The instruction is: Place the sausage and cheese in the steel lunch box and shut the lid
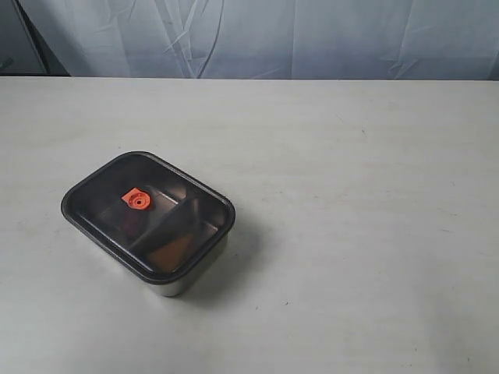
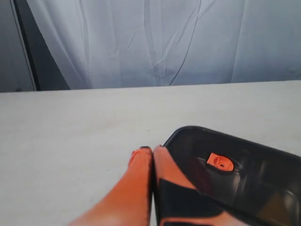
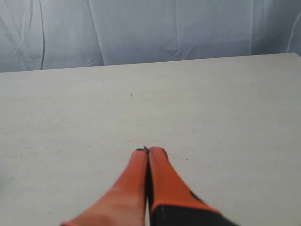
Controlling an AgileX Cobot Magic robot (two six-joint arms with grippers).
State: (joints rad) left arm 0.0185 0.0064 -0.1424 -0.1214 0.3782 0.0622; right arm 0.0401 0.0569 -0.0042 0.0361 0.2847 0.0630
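the steel lunch box (image 1: 181, 282) sits on the left part of the white table (image 1: 359, 234). the dark lid (image 1: 148, 212) lies flat on top of it, its orange valve (image 1: 136, 200) facing up. through the smoky lid i can make out a divider and 2 compartments. a dull orange-brown shape (image 1: 173, 253) shows in the compartment nearer the camera; i cannot tell what it is. the left gripper (image 2: 151, 150) has its 2 orange fingers pressed together, holding nothing. a corner of the lid shows just beside their tips, and i cannot tell whether they touch it. the right gripper (image 3: 148, 151) is likewise pinched closed and empty, with only bare table around its tips. a pale curtain (image 1: 312, 39) hangs behind.
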